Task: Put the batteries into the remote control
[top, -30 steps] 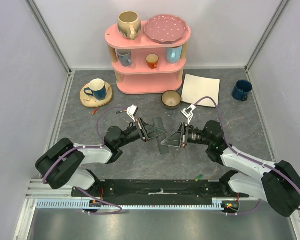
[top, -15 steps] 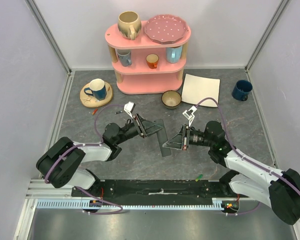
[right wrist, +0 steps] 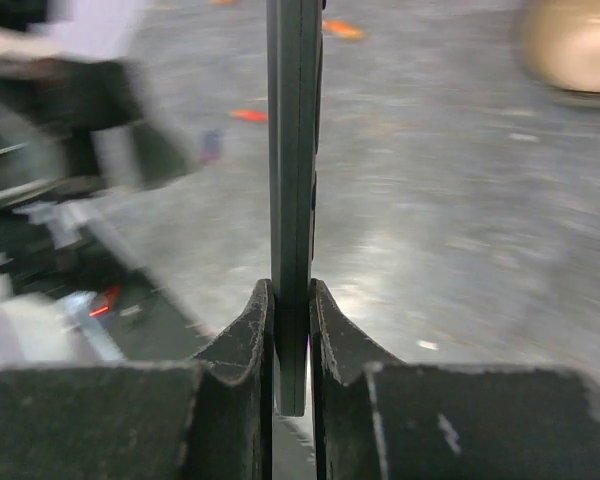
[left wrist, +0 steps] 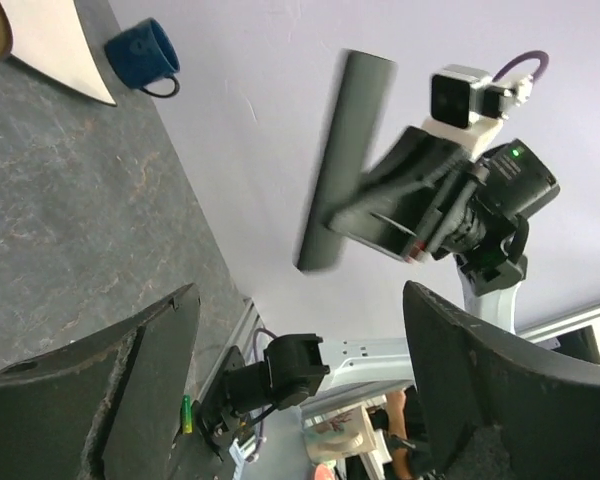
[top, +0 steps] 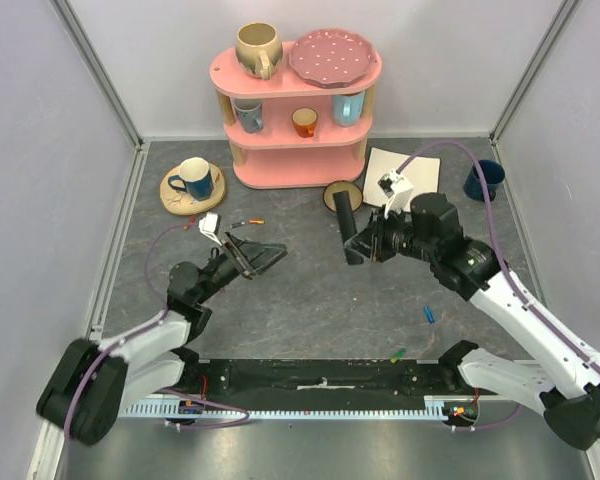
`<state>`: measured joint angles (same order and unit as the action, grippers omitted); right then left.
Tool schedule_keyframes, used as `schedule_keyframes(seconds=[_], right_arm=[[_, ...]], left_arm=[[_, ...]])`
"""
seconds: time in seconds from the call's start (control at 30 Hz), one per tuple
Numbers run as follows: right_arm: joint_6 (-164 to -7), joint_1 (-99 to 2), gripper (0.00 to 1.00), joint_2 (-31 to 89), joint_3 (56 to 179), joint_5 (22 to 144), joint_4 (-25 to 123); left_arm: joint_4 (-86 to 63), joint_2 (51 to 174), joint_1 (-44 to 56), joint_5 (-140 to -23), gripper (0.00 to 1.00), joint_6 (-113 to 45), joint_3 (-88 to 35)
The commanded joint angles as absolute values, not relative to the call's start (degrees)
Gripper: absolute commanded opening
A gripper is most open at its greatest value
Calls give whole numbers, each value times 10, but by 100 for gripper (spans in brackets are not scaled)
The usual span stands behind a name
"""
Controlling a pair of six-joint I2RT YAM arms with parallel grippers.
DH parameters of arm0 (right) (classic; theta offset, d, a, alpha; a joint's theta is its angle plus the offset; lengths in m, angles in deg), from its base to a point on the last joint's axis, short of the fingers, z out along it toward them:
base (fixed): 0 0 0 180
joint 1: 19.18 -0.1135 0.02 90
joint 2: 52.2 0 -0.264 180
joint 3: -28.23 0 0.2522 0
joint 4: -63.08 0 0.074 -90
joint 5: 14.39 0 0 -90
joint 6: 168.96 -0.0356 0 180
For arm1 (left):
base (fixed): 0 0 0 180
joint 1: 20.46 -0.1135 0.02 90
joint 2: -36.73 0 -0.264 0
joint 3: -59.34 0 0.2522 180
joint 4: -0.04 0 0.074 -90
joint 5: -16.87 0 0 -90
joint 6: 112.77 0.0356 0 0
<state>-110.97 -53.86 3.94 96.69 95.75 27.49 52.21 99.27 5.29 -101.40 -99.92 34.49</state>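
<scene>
Up above the middle of the counter (top: 300, 310), the right end effector (right wrist: 292, 300) pinches the remote control (right wrist: 293, 150) tight, maybe so a battery can go in. To the left, the left end effector (top: 255, 255) is wide open and holds nothing. A blue battery (top: 430, 313) lies near on the right, and an orange battery (top: 255, 221) lies just past the left end effector.

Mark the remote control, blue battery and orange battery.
remote control (top: 348, 228), top external view, middle of the slab.
blue battery (top: 430, 314), top external view, middle of its body.
orange battery (top: 254, 221), top external view, middle of its body.
</scene>
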Motion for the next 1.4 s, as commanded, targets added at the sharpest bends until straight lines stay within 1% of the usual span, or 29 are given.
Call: schedule_keyframes(seconds=[0.0, 0.03, 0.07, 0.1, 0.13, 0.3, 0.43, 0.53, 0.67, 0.8, 1.03, 1.23, 1.33, 1.37], right_arm=[[-978, -539, 0, 112, 1031, 631, 10], [-967, -540, 0, 126, 1035, 544, -4], [-964, -541, 0, 149, 1038, 511, -14], [-961, -541, 0, 158, 1038, 480, -21], [-964, -549, 0, 177, 1032, 420, -14], [-978, -569, 0, 240, 1051, 306, -26], [-989, -575, 0, 323, 1074, 263, -25], [-1001, -575, 0, 384, 1080, 262, -6], [-1010, -575, 0, 436, 1075, 269, 37], [-1012, -575, 0, 487, 1079, 289, 55], [-997, -574, 0, 541, 1098, 302, 72], [-987, -568, 0, 574, 1098, 346, 91], [-981, -567, 8, 577, 1095, 375, 100], [-979, -567, 13, 575, 1093, 382, 103]], left_arm=[[283, 838, 46, -976, 88, -902, 346], [244, 814, 46, -956, 88, -887, 342], [184, 790, 46, -947, 88, -867, 340], [163, 755, 46, -940, 87, -859, 340], [123, 715, 46, -921, 85, -849, 344], [74, 685, 46, -916, 80, -839, 347], [59, 686, 46, -922, 77, -838, 345], [51, 678, 46, -925, 76, -839, 348], [36, 646, 47, -926, 76, -838, 355], [10, 649, 47, -933, 77, -826, 343], [9, 638, 47, -928, 81, -831, 353], [8, 626, 47, -928, 83, -833, 357], [-1, 617, 47, -926, 84, -832, 359], [-3, 617, 47, -926, 84, -832, 360]])
